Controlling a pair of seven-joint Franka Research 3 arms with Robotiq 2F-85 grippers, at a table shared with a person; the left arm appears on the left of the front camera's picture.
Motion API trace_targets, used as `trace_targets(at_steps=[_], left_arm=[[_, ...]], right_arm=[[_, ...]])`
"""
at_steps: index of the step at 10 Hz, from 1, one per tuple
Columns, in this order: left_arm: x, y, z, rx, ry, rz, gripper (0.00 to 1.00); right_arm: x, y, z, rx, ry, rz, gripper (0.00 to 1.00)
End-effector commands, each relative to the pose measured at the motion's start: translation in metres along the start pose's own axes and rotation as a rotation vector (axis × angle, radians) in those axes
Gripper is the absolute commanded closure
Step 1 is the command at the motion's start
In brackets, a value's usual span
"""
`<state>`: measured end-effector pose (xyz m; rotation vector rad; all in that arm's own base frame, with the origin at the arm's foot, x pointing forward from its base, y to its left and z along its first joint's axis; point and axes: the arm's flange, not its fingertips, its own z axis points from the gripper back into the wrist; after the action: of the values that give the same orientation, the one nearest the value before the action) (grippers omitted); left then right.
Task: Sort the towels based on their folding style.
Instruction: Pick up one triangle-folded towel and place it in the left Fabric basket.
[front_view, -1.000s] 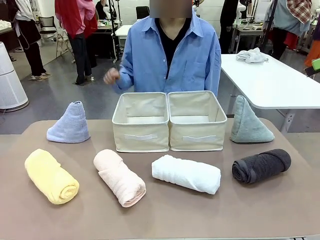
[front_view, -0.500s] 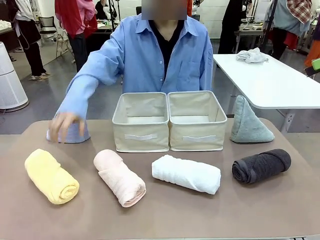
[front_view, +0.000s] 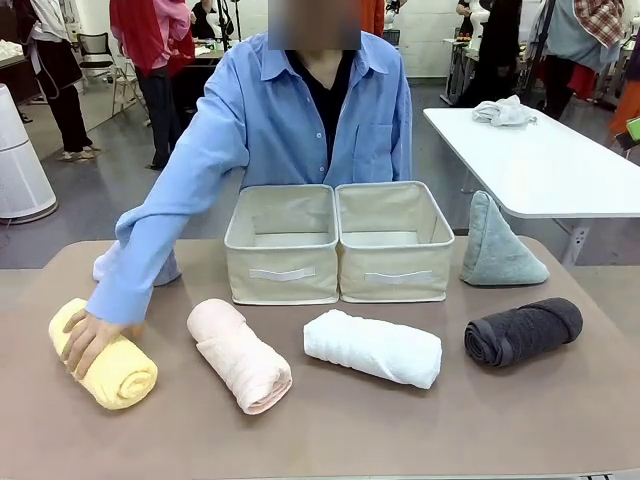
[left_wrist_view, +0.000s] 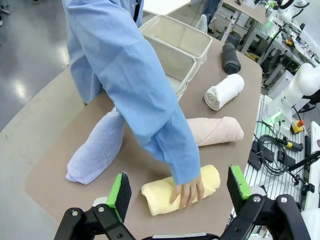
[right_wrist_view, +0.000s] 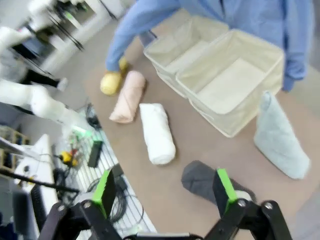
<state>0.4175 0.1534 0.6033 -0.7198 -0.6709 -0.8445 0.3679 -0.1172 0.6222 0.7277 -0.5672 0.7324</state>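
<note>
The table (front_view: 330, 440) carries two beige bins (front_view: 282, 245) side by side at its 12 o'clock edge, both bare inside. The cone towels stand either side of them: the grey-green cone (front_view: 497, 245) at 3 o'clock of the bins, the lavender cone (front_view: 165, 268) at 9 o'clock. The four rolls lie in a row nearer you: the yellow roll (front_view: 115, 370), pink roll (front_view: 240, 355), white roll (front_view: 372, 348) and dark grey roll (front_view: 522, 331).

The move you should watch turns on the yellow roll. The person's hand (front_view: 85, 340) lies on its far end, and its long axis runs from about 10 to 4 o'clock in the front view.

Your left gripper (left_wrist_view: 178, 184) hangs above it, spread wide and holding nothing. The roll sits at its 12 o'clock, slanting from 8 to 2. Of the two arms, the left looks the nearer.

Your right gripper (right_wrist_view: 164, 185) is likewise wide apart and empty, with the dark grey roll just ahead at 1 o'clock.

The blue sleeve (front_view: 170, 230) covers most of the lavender cone. You cannot tell whether the hand grips the roll or merely rests on it. The right wrist view is blurred.
</note>
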Motion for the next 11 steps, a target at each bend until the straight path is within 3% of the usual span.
trace_targets(at_steps=[1, 3, 4, 5, 7, 8, 11], left_arm=[[0.002, 0.000, -0.001, 0.005, -0.013, -0.003, 0.00], [0.002, 0.000, -0.001, 0.005, -0.013, -0.003, 0.00], [0.002, 0.000, -0.001, 0.005, -0.013, -0.003, 0.00], [0.002, 0.000, -0.001, 0.005, -0.013, -0.003, 0.00], [0.002, 0.000, -0.001, 0.005, -0.013, -0.003, 0.00], [0.002, 0.000, -0.001, 0.005, -0.013, -0.003, 0.00], [0.002, 0.000, -0.001, 0.005, -0.013, -0.003, 0.00]], right_arm=[[0.027, 0.048, -0.021, -0.221, 0.257, -0.003, 0.00], [0.070, 0.030, -0.069, -0.324, 0.563, 0.057, 0.00], [0.082, 0.015, -0.091, -0.284, 0.710, 0.095, 0.00], [0.093, 0.003, -0.110, -0.253, 0.796, 0.121, 0.00], [0.096, -0.005, -0.134, -0.313, 0.842, 0.178, 0.00], [0.099, -0.006, -0.138, -0.336, 0.794, 0.188, 0.00], [0.087, -0.007, -0.154, -0.296, 0.824, 0.148, 0.00]])
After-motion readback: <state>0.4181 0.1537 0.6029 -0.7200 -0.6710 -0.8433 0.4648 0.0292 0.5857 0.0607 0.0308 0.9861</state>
